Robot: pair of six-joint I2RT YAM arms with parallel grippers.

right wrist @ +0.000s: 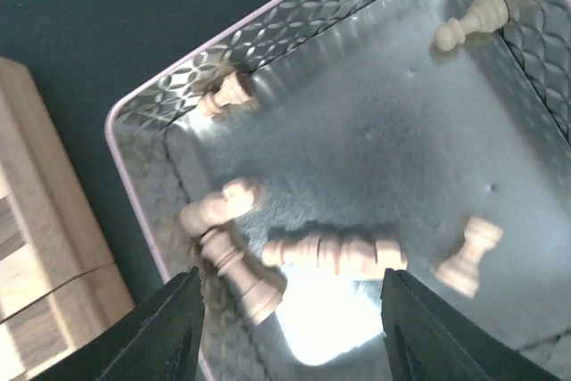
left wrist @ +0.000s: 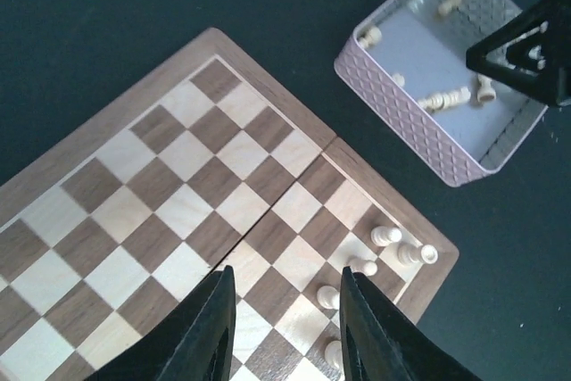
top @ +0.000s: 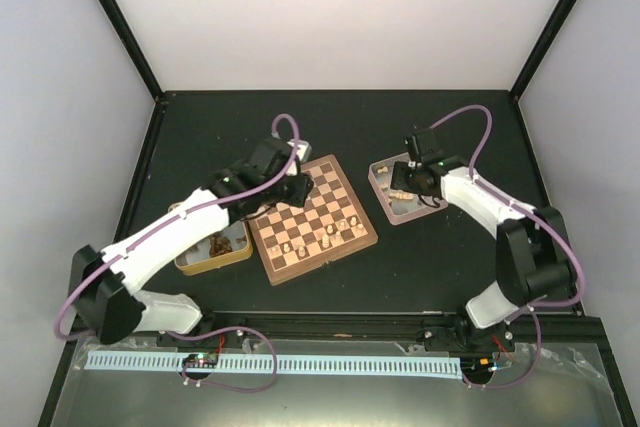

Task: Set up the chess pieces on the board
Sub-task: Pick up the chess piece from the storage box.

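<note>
The board (top: 312, 209) lies between my arms, with several cream chess pieces (top: 327, 238) standing along its near-right edge. In the left wrist view the pieces (left wrist: 386, 236) cluster at the board's (left wrist: 178, 194) right corner. My left gripper (left wrist: 285, 314) is open and empty, hovering over the board's squares just left of those pieces. My right gripper (right wrist: 290, 310) is open and empty above the pink-rimmed metal tray (right wrist: 294, 15). Several pieces lie on their sides in that tray. A long one (right wrist: 335, 253) lies between the fingers and another (right wrist: 241, 274) lies by the left finger.
A gold tray (top: 236, 254) holding dark pieces sits left of the board, under my left arm. The pink tray (top: 382, 190) stands right of the board, also in the left wrist view (left wrist: 419, 131). The board's edge (right wrist: 36, 220) lies close to the tray's left side.
</note>
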